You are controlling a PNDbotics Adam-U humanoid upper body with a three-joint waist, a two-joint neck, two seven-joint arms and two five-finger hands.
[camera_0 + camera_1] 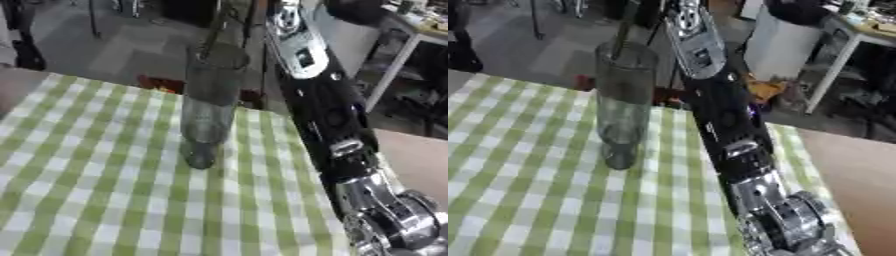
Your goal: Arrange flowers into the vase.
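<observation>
Glass vase (208, 107) stands upright on the checked cloth (96, 190), a stem inside. Right arm (728, 125) reaches far beside it; hands out of view, finger state unknown.

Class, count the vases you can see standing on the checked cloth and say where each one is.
1. A single clear vase stands upright near the far edge of the green checked cloth, left of the robot's right arm. No others show.

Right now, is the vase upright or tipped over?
Upright. The glass vase stands on its base on the checked tablecloth, mouth upward; a thin dark stem seems to rise from it.
</observation>
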